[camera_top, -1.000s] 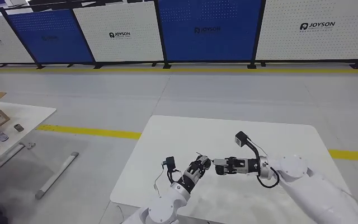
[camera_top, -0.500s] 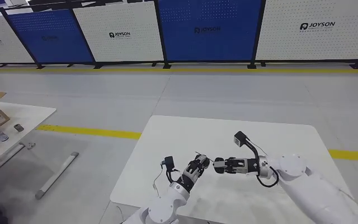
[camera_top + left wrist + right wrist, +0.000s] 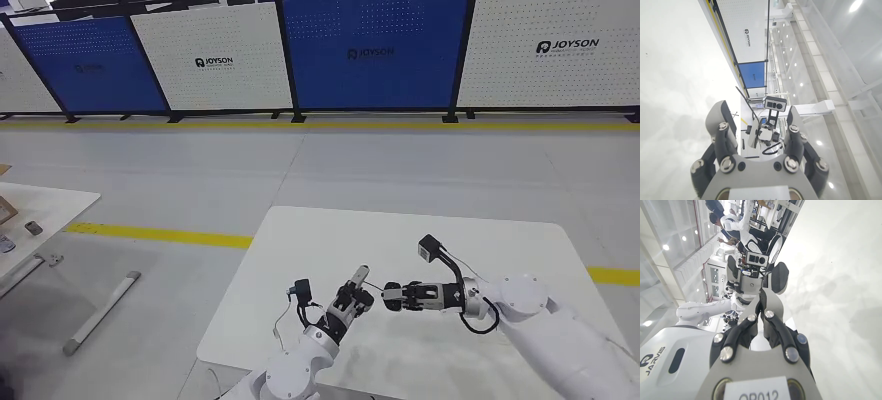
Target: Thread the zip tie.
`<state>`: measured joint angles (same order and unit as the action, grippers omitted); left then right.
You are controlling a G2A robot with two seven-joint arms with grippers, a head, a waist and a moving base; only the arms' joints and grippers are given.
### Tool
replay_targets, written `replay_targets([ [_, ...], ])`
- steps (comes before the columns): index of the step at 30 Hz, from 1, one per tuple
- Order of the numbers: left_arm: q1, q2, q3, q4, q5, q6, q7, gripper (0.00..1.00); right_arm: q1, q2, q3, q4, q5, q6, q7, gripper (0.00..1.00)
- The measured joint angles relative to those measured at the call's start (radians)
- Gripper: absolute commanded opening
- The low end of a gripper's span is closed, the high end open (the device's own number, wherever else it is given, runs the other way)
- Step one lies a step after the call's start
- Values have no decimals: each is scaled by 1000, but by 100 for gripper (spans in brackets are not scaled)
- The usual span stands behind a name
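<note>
Jaws of my left gripper (image 3: 757, 109) gaped, holding nothing; right gripper (image 3: 760, 295) clamped, couldn't tell on what. Zip tie judged light, springy, slick: wanted flat pinch near tip, deep between fingers.

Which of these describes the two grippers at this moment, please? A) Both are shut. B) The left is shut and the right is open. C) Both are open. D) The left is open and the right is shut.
D: the left gripper stands wide open in its wrist view, while the right gripper is closed tip to tip.
</note>
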<state>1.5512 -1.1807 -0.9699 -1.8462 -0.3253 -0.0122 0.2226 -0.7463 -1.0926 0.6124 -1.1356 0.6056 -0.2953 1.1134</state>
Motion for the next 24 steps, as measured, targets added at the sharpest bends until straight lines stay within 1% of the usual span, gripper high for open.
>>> replay_targets([
  [3,0,0,0,0,0,0,0,100,-10,1,8,-15,-3,-6,-2,0],
  [7,0,0,0,0,0,0,0,100,-13,5,38,-13,26,-23,85,0],
  [11,0,0,0,0,0,0,0,100,14,-4,37,18,41,32,171,0],
  [13,0,0,0,0,0,0,0,100,22,-9,33,27,48,44,200,0],
  [20,0,0,0,1,1,-1,-2,100,22,-9,33,27,49,43,199,0],
  [22,0,-1,5,6,9,-5,-21,100,22,-9,33,27,49,43,199,0],
  [24,6,0,6,8,15,-20,-61,100,22,-9,33,27,48,43,199,0],
])
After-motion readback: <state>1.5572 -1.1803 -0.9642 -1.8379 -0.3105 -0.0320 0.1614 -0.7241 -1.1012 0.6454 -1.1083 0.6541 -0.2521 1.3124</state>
